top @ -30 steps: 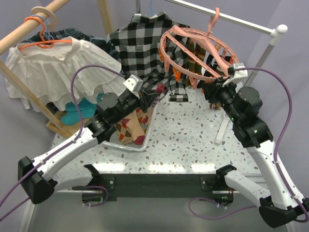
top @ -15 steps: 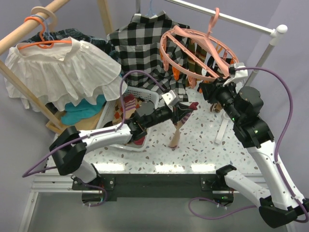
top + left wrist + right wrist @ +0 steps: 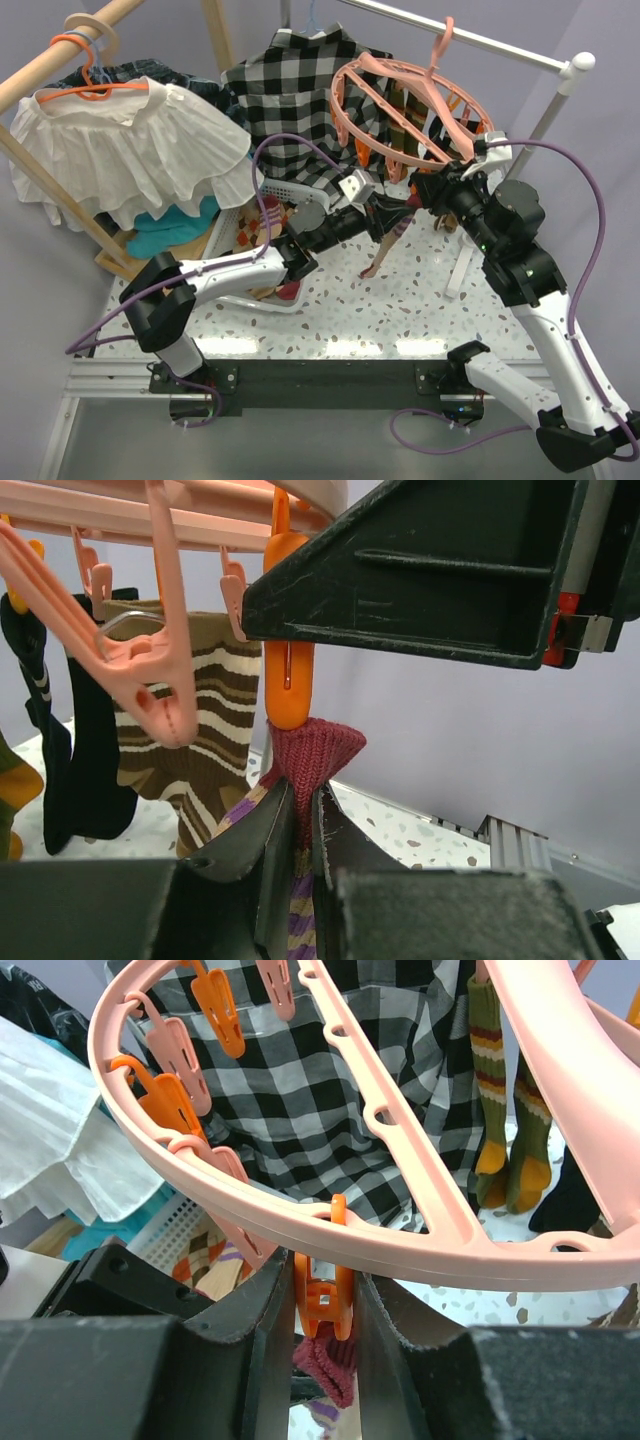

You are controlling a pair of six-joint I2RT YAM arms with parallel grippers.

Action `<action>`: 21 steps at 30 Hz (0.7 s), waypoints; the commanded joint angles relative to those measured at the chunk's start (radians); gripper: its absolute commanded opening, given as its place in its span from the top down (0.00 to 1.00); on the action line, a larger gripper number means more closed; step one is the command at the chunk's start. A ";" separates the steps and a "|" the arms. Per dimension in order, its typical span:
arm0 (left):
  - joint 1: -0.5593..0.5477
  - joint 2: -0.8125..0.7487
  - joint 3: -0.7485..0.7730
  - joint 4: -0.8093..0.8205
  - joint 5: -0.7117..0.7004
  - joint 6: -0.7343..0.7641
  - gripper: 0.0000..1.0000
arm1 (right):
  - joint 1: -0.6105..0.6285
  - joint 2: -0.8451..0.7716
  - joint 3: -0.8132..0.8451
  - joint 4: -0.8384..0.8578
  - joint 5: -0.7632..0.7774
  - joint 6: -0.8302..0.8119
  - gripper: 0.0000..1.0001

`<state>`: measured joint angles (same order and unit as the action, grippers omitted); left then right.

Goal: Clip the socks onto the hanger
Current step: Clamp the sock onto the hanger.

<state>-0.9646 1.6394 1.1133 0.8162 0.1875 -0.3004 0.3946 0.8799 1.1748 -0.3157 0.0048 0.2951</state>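
Left gripper (image 3: 300,800) is nearly closed, pinching the maroon cuff of a striped sock (image 3: 318,748). The cuff is raised under the hanger (image 3: 420,1245) and touches the tip of an orange peg (image 3: 289,685). Right gripper (image 3: 322,1280) is narrowed onto that peg's sides. I judge this the clipping step. I cannot tell whether the cuff sits inside the peg. Next I would nudge the cuff up, then ease the right grip off.

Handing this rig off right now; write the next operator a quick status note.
Left gripper: shut on the maroon-cuffed striped sock, cuff up at the orange peg.
Right gripper: shut on that peg, under the pink hanger ring.
Done: several striped socks already hang from the ring.
To do: get the peg biting the cuff, release both; argyle socks wait in the white basket.
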 commanded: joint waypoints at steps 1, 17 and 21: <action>-0.003 0.020 0.046 0.092 0.010 -0.035 1.00 | 0.003 -0.013 -0.010 0.038 -0.025 0.009 1.00; -0.003 0.027 0.060 0.095 -0.008 -0.032 1.00 | 0.003 -0.016 -0.009 0.012 0.016 -0.010 1.00; -0.003 0.020 0.046 0.095 -0.019 -0.032 1.00 | 0.004 -0.018 0.008 -0.003 0.037 -0.034 1.00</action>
<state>-0.9646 1.6749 1.1374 0.8310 0.1902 -0.3305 0.3946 0.8753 1.1656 -0.3153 0.0124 0.2874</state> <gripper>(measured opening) 0.143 0.273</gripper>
